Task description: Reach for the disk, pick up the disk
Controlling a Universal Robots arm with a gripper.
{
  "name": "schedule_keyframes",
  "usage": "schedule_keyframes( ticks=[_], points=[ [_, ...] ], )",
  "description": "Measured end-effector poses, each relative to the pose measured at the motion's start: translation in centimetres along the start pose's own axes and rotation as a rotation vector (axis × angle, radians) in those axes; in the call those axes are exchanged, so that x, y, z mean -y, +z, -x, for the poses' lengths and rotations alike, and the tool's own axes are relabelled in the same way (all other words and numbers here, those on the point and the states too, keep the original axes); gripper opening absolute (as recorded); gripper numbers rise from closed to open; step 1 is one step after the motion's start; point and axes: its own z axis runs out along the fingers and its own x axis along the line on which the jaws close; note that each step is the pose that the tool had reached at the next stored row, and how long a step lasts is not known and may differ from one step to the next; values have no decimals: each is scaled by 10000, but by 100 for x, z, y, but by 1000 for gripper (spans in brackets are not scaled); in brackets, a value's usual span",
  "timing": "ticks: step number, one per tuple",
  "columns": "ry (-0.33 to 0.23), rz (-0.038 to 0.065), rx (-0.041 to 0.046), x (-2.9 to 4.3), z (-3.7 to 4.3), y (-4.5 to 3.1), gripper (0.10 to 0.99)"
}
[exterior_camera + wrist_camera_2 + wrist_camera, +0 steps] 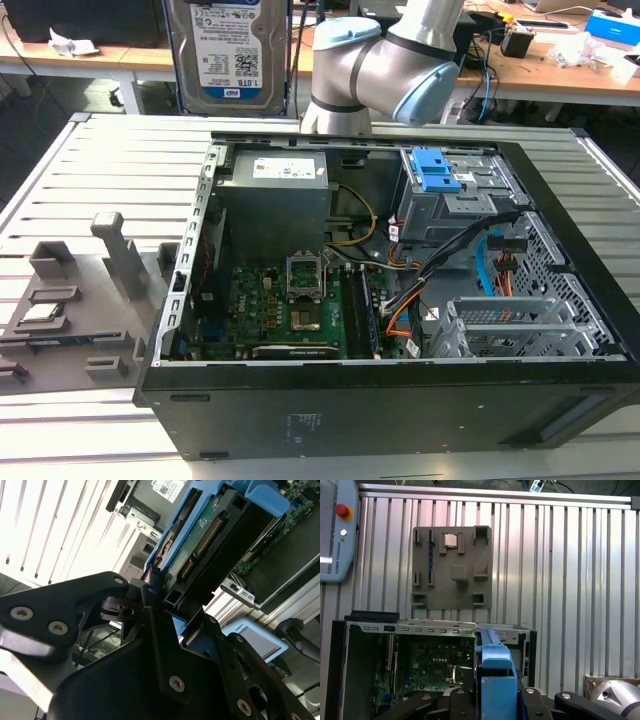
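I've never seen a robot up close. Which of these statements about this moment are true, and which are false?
1. The gripper holds the disk. True.
2. The disk lies inside the case. False: it hangs upright outside the case.
3. The case is closed. False: its side is open and the motherboard shows.
4. A grey tray lies beside the case on the slatted table. True.
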Motion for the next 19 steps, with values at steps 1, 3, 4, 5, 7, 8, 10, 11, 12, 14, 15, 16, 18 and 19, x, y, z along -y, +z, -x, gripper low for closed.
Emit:
schedule_keyframes(
  ticks=[1, 3, 4, 5, 7, 8, 10, 11, 12, 14, 15, 16, 18, 19],
  points=[
    [3, 7, 1, 41, 0, -3, 365],
    [0, 23, 2, 159, -3, -9, 365],
    [3, 33, 2, 218, -4, -13, 365],
    [2, 41, 2, 264, -5, -17, 365],
    [3, 54, 3, 352, -7, -22, 365],
    [3, 60, 3, 387, -8, -24, 365],
    [2, 74, 3, 470, -10, -30, 365],
    [3, 79, 4, 505, -11, -32, 365],
    [1, 89, 4, 562, -12, -35, 365],
    [3, 104, 5, 661, -14, -41, 365],
    [1, 109, 6, 695, -15, -43, 365],
    [3, 119, 6, 767, -16, -48, 365],
    [2, 133, 6, 874, -18, -55, 365],
    [3, 139, 6, 910, -18, -57, 365]
  ],
)
